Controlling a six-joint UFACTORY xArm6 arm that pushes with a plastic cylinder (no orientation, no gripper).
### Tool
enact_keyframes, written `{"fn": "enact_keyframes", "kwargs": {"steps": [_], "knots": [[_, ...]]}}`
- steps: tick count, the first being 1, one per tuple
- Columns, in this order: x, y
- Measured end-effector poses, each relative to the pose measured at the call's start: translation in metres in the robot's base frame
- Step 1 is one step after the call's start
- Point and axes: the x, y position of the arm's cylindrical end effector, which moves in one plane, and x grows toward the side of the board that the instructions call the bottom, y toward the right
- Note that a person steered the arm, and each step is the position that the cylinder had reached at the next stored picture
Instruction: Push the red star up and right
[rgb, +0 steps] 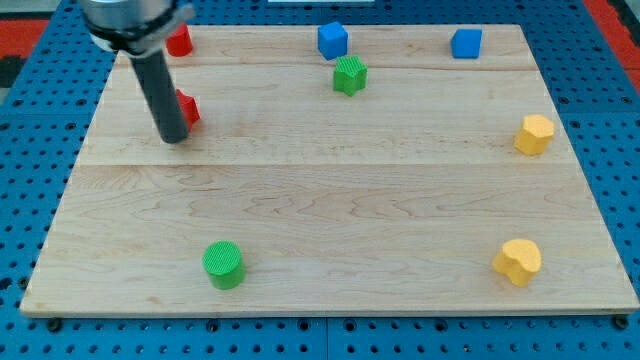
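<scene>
A red block (188, 108), which seems to be the red star, lies at the view's upper left, half hidden behind my rod. My tip (174, 137) rests on the board just left of and below this block, touching or nearly touching it. A second red block (180, 41) sits at the top left edge, partly hidden by the arm's body; its shape cannot be made out.
A blue cube (332, 40) and a green star (350, 75) sit at top centre. A blue triangle (466, 43) is at top right. A yellow hexagon (534, 134) and a yellow heart (518, 261) are at the right. A green cylinder (223, 264) is at bottom left.
</scene>
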Motion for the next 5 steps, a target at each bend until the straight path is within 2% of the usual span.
{"fn": "enact_keyframes", "kwargs": {"steps": [1, 2, 3, 4, 5], "knots": [[-0.038, 0.002], [-0.078, 0.052], [-0.123, 0.069], [-0.081, 0.073], [-0.095, -0.008]]}}
